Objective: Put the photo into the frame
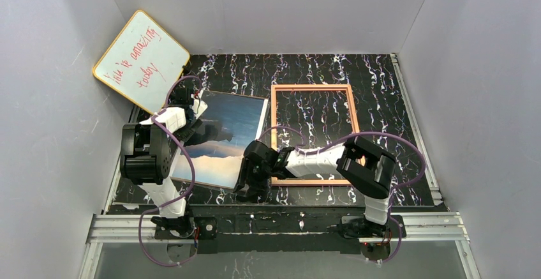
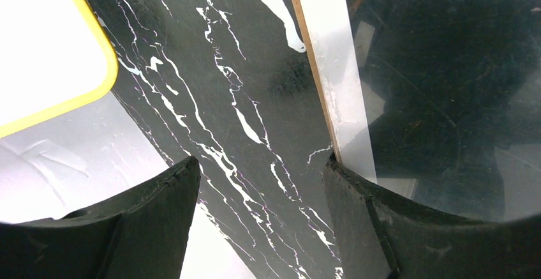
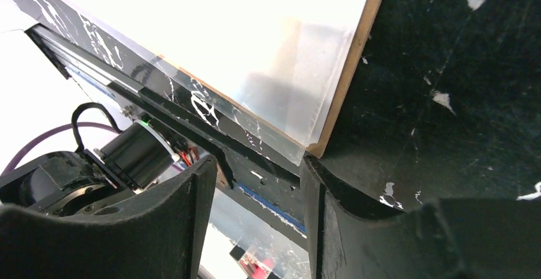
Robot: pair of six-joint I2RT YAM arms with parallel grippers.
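The photo (image 1: 226, 132), a sea view with dark headlands, lies face up left of centre on the marbled table. The pink frame (image 1: 312, 87) lies flat beside it on the right, with the table showing through it. My left gripper (image 1: 196, 108) is open at the photo's left edge. In the left wrist view it (image 2: 261, 164) straddles bare table, with one finger (image 2: 357, 209) against the glossy photo's (image 2: 446, 87) edge. My right gripper (image 1: 250, 189) is open at the photo's near-right corner. In the right wrist view it (image 3: 258, 164) sits just below the glare-white photo (image 3: 223, 30).
A brown board edge (image 2: 312, 55) shows under the photo's side, also in the right wrist view (image 3: 354, 55). The yellow-edged whiteboard (image 1: 140, 59) with red writing leans in the far-left corner, close to the left gripper (image 2: 38, 43). Grey walls enclose the table. A metal rail (image 1: 274, 225) runs along the near edge.
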